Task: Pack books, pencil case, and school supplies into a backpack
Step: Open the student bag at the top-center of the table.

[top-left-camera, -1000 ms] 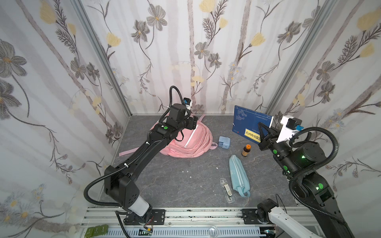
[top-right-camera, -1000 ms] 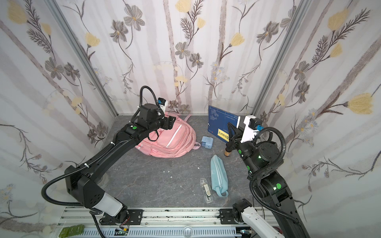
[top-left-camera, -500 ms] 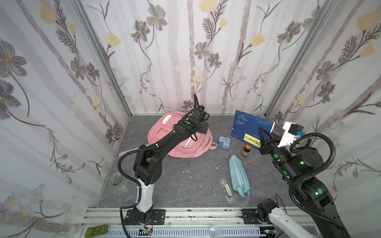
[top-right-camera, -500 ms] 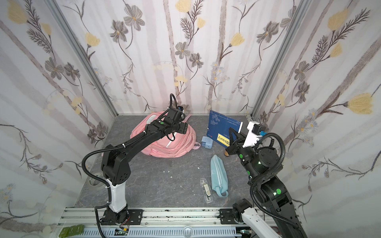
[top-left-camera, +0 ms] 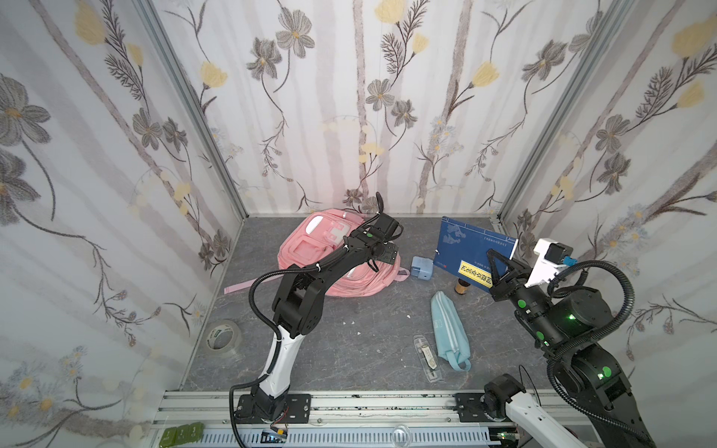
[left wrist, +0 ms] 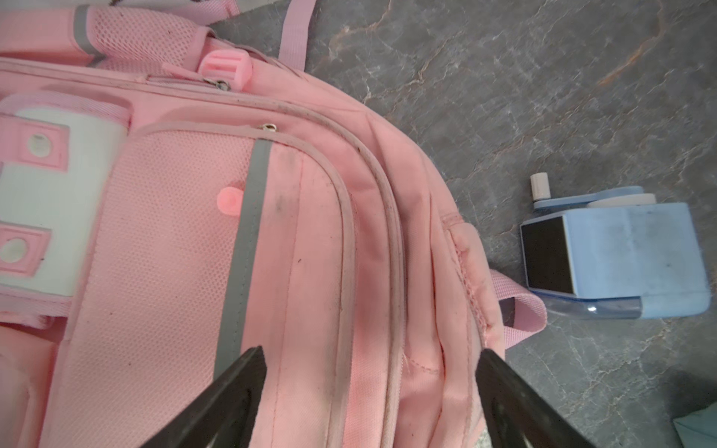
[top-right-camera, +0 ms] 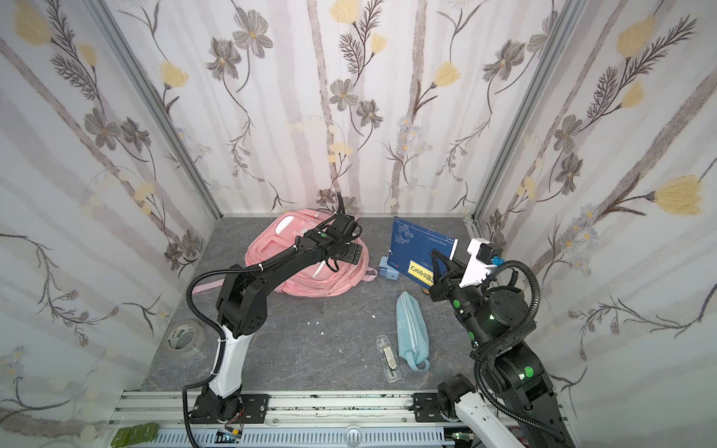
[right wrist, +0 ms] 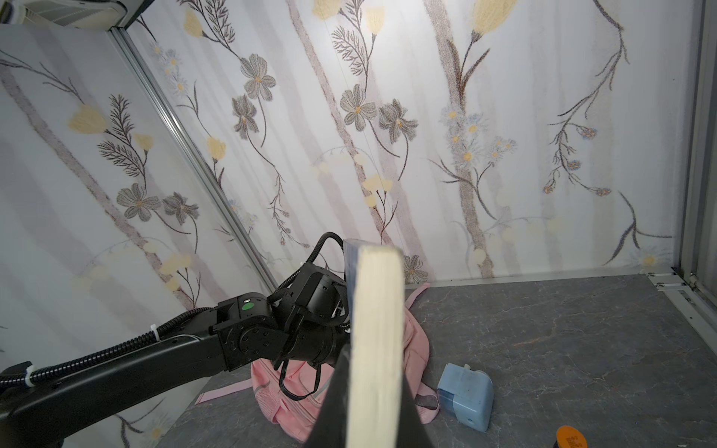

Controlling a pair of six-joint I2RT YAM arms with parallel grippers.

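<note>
The pink backpack [top-left-camera: 310, 248] [top-right-camera: 279, 240] lies flat at the back of the floor. My left gripper [top-left-camera: 384, 252] [left wrist: 370, 351] hangs open just above its right side, jaws straddling the zip seams [left wrist: 372, 217], holding nothing. My right gripper [top-left-camera: 494, 271] [right wrist: 374, 372] is shut on the dark blue book [top-left-camera: 465, 244] [top-right-camera: 419, 248], held tilted in the air to the backpack's right. The light-blue pencil case [top-left-camera: 448, 329] lies on the floor in front. Beside it lies the clear plastic case [top-left-camera: 426, 357]. The pale-blue gadget [top-left-camera: 422, 267] [left wrist: 613, 256] stands right of the backpack.
A clear tape roll [top-left-camera: 222, 338] rests by the left wall. A small brown bottle with an orange cap [top-left-camera: 461, 288] [right wrist: 570, 438] stands under the raised book. Flowered walls enclose three sides, and a metal rail [top-left-camera: 349, 403] runs along the front.
My left arm has swung from the backpack's back top to its right side, and its jaws have opened wider. The right gripper has shifted the book slightly nearer and tilted it.
</note>
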